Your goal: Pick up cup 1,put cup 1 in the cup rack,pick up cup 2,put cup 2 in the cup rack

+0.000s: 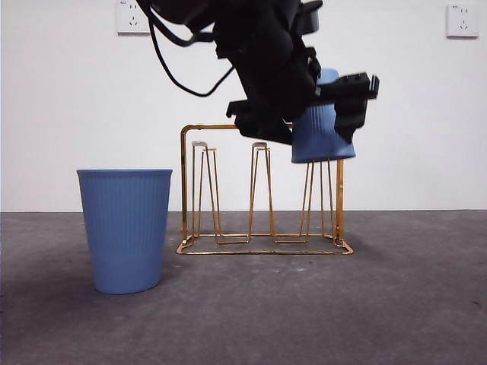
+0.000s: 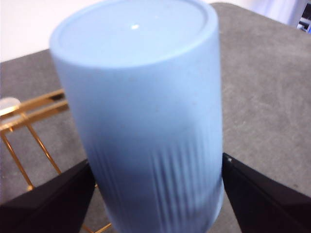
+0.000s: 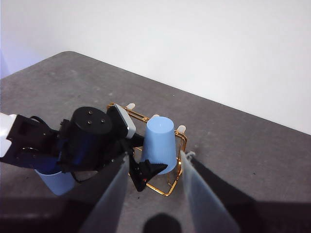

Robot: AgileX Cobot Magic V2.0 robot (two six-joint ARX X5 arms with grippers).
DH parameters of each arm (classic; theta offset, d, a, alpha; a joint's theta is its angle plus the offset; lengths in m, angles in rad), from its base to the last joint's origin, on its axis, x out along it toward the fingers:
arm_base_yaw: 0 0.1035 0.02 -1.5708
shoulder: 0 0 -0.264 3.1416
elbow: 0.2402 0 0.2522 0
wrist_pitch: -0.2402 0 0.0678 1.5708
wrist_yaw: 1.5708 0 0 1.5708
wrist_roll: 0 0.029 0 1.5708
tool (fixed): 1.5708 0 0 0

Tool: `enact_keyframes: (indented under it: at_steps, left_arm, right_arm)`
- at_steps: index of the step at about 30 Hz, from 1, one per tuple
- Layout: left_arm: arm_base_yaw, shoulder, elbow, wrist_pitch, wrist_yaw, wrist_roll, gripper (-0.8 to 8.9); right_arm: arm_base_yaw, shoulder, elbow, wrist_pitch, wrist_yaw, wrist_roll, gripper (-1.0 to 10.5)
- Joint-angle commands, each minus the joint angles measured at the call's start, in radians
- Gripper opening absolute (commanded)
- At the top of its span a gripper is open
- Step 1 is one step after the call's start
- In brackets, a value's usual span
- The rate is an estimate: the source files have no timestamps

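Note:
My left gripper (image 1: 308, 114) is shut on a ribbed blue cup (image 1: 323, 129), held upside down and slightly tilted over the right-hand prongs of the gold wire cup rack (image 1: 185, 182). The cup's rim sits around the prong tops. In the left wrist view the cup (image 2: 146, 111) fills the frame between my black fingers (image 2: 53, 204), with the rack (image 2: 34, 109) behind it. A second blue cup (image 1: 125, 228) stands upright on the table left of the rack. My right gripper (image 3: 155, 194) is open and empty, high above, looking down on the held cup (image 3: 159, 143) and the rack (image 3: 165, 191).
The grey table (image 1: 380, 304) runs to a white wall with two sockets (image 1: 463, 19). The left arm (image 3: 87, 138) reaches over the standing cup (image 3: 56, 182) toward the rack. The rack's left and middle prongs (image 1: 260, 182) are bare.

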Motion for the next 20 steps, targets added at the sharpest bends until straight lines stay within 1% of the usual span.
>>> enact_keyframes:
  at_steps: [1, 8, 15, 20]
  left_arm:
    - [-0.001, 0.035, 0.004, 0.002, 0.0, 0.003, -0.08]
    - [-0.003, 0.082, 0.004, -0.015, 0.001, -0.024, -0.08]
    - [-0.003, 0.131, 0.004, -0.024, 0.016, -0.027, -0.08]
    - [-0.004, 0.164, 0.004, -0.033, 0.021, -0.053, -0.08]
  right_arm:
    - [0.0, 0.0, -0.006, 0.004, 0.004, -0.005, 1.9]
    - [0.0, 0.0, -0.006, 0.003, 0.003, -0.005, 1.9]
    - [0.0, 0.0, -0.006, -0.003, 0.003, -0.006, 1.9]
    - [0.0, 0.002, -0.006, -0.004, 0.003, -0.011, 1.9]
